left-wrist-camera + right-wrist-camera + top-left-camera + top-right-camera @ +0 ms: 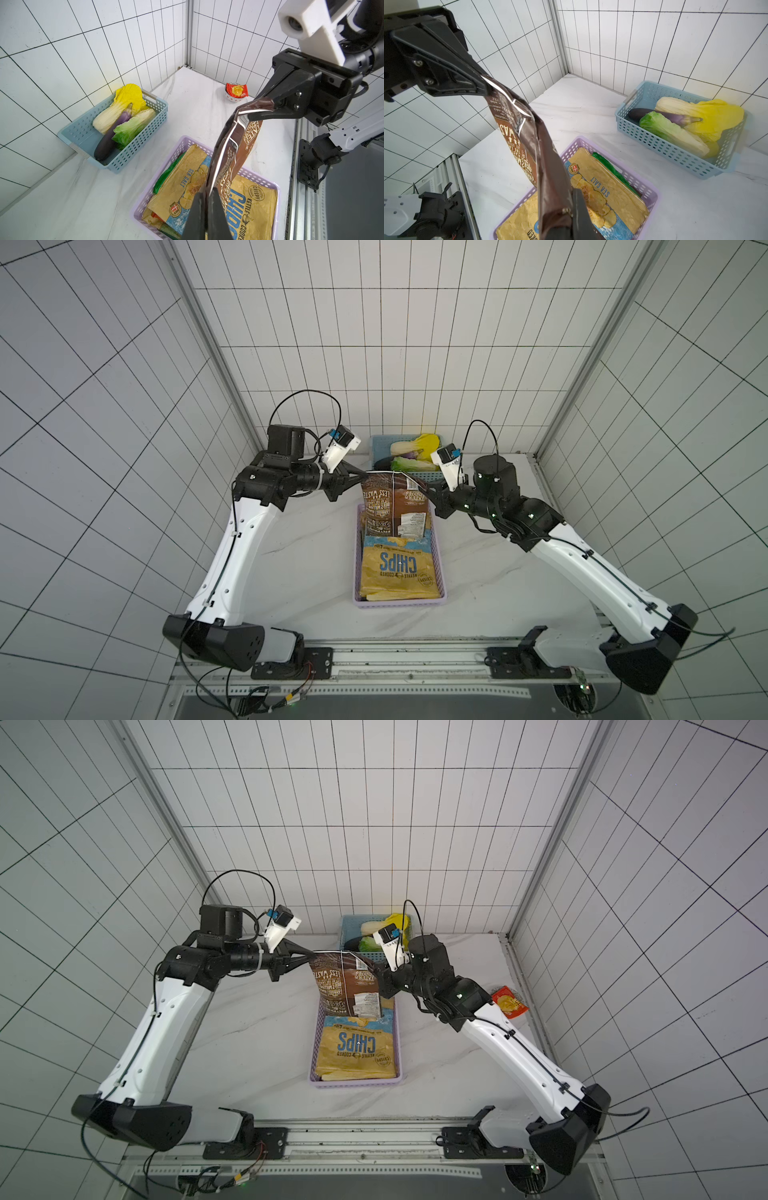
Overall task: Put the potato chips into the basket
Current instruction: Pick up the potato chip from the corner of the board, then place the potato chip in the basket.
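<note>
Both grippers held one dark brown chip bag (392, 502) by its top edge. The left gripper (363, 477) was closed on one upper corner and the right gripper (427, 492) was closed on the other. The bag hung between them, almost upright and a little creased.

It hung over the far end of the lilac basket (398, 602). Its lower edge reached down to the tan kraft "CHIPS" bag (399, 572), which lay flat inside. Whether the two bags were touching, I could not tell. In the left wrist view a green bag (166, 176) showed under the tan one, along the basket wall.

Against the back wall stood the light blue basket (87, 135) with toy cabbages (128, 128) and a toy eggplant (112, 135). A red snack packet (236, 91) sat on a small bowl (233, 98), well apart from both baskets.

In my judgement the step in hand was the placing of the brown bag, and the task looked far along. The next move would call for both arms to go down together and set the bag down, so that it stands almost upright on the tan bag within the walls. Only then should both grippers let go. If one gripper let go first, the bag could swing and fall over the rim.
</note>
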Motion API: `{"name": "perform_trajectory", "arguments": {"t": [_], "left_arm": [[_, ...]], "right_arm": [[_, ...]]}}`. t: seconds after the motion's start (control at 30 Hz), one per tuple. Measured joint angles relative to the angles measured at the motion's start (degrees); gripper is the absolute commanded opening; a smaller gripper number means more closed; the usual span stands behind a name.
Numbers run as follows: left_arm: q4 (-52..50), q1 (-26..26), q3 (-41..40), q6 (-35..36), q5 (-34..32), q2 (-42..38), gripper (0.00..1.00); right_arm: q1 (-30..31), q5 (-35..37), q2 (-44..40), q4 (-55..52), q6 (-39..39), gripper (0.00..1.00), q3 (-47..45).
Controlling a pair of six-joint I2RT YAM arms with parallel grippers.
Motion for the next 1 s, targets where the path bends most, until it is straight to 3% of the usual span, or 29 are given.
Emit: {"name": "perform_trajectory", "arguments": {"t": [0.47, 0.7, 0.83, 1.0], "left_arm": [[14.8, -1.3, -3.2, -3.8, -5.7, 4.4, 0.0], [18.1, -2.0, -3.3, -3.0, -7.6, 5.4, 0.0], [19.2, -2.2, -6.6, -1.3, -8.0, 4.3, 0.0], [18.3, -3.4, -16.1, 2.5, -7.9, 0.4, 0.0]], "right_arm": [[-6.7, -2.1, 11.7, 6.0, 2.1, 0.0, 5.9], [-8.4, -3.6, 13.1, 6.3, 2.2, 0.0, 7.9], [-8.6, -5.0, 12.9, 8.1, 2.8, 0.0, 5.2], [-8.7, -8.1, 11.6, 9.9, 4.0, 0.0, -3.8]]}}
